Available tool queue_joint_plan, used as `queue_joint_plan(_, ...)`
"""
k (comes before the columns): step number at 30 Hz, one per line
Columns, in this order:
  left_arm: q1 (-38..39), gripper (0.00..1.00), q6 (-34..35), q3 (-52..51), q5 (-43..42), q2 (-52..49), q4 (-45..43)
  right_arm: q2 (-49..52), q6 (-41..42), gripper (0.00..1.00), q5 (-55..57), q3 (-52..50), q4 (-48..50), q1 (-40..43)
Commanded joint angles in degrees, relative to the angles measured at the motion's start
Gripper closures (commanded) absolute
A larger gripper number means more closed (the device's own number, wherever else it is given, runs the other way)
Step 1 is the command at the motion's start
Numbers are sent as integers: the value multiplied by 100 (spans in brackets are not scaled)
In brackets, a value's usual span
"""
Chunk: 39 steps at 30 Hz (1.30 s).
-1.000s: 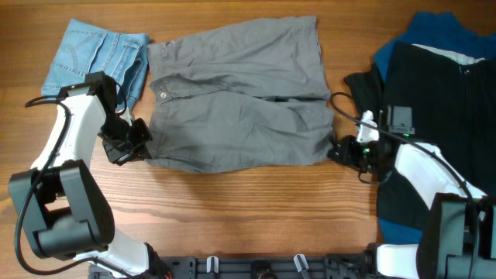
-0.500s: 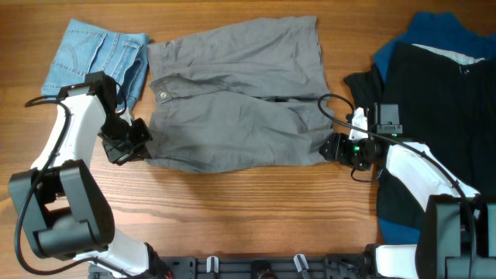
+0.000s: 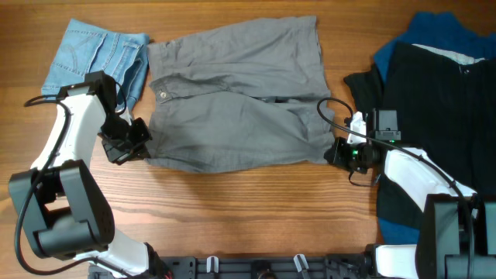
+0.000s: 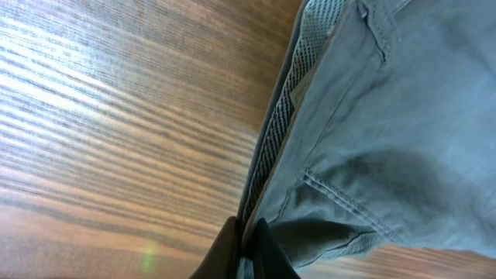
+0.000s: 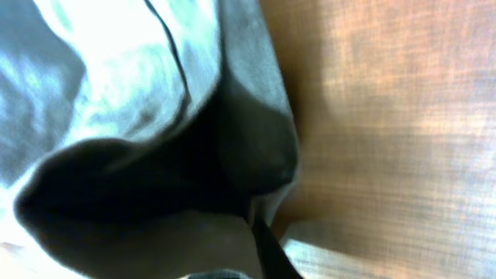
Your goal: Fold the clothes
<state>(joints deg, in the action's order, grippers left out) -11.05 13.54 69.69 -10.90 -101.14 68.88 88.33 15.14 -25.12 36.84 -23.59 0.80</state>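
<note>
The grey shorts (image 3: 232, 108) lie spread flat in the middle of the table, with the waistband to the left and the leg hems to the right. My left gripper (image 3: 133, 144) is shut on the waistband's lower left corner; the left wrist view shows its fingers (image 4: 263, 252) pinching the waistband edge of the shorts (image 4: 387, 116). My right gripper (image 3: 335, 152) is at the lower right hem. In the right wrist view the shorts (image 5: 116, 93) are bunched and lifted over one dark finger (image 5: 271, 252), and the other finger is hidden under the cloth.
Folded light-blue denim (image 3: 93, 58) lies at the back left, touching the shorts' waistband. A black garment (image 3: 442, 85) over a blue one (image 3: 438, 27) covers the right side, under my right arm. Bare wood table (image 3: 248, 209) runs along the front.
My right gripper moved left onto the shorts' lower right hem, then closed on the cloth there. The left gripper and waistband have not moved.
</note>
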Motion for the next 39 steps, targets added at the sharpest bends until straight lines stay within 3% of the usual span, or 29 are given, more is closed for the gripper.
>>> queue_joint_plan(1,-39,96,-164,522,55,131,378,-133,-11,96,-90,501,-957,2)
queue_joint_plan(4,-44,96,-291,1189,166,197,992,-494,7,96,103,1255,-2218,2)
queue_joint_plan(10,-505,96,-282,2949,595,774,2041,-1388,341,96,901,3860,-4363,9)
queue_joint_plan(18,-979,96,-459,4568,195,1836,2094,-1572,444,96,1145,6190,-5064,9)
queue_joint_plan(26,-981,96,-444,4992,199,2929,1158,-1641,431,95,1163,6999,-5084,7)
queue_joint_plan(29,-979,96,-411,4990,170,2820,1064,-1628,358,96,1161,6999,-4970,7)
queue_joint_plan(33,-966,96,-413,4990,-520,2258,505,-1425,289,96,1165,6999,-4325,7)
queue_joint_plan(36,-660,96,-310,4990,-1244,1565,-800,-953,293,96,1139,6999,-3099,7)
queue_joint_plan(39,-186,96,345,5062,-1902,1003,-2782,-549,308,94,1084,7093,-1685,37)
